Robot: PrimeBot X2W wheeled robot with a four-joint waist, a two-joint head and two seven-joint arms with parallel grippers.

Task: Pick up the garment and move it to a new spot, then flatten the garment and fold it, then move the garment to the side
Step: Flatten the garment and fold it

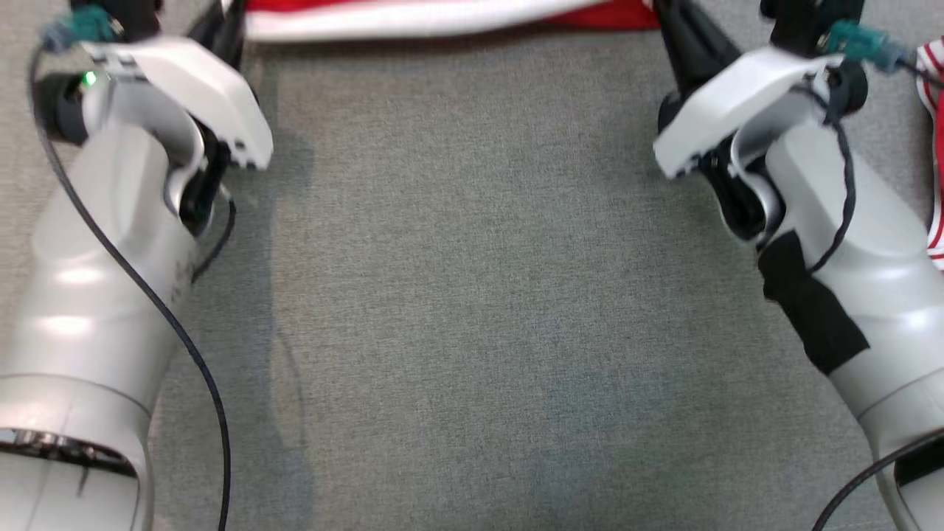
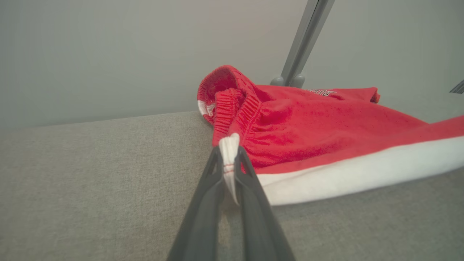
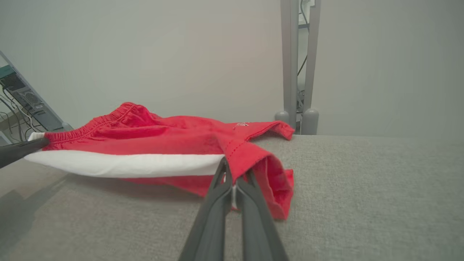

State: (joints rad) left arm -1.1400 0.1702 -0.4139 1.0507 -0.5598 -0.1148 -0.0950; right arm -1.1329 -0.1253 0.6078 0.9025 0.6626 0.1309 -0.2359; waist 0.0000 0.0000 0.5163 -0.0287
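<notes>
Red garment (image 2: 326, 130), gripped by left pincer (image 2: 229, 151), right pincer (image 3: 235, 169)

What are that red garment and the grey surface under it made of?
The garment looks like a soft cotton-type knit: matte and slightly fuzzy, with a gathered elastic waistband and a white band along one edge. The grey surface seems covered in woven cloth, with a fine heathered grain and no shine. The exact fibres can't be told.
</notes>
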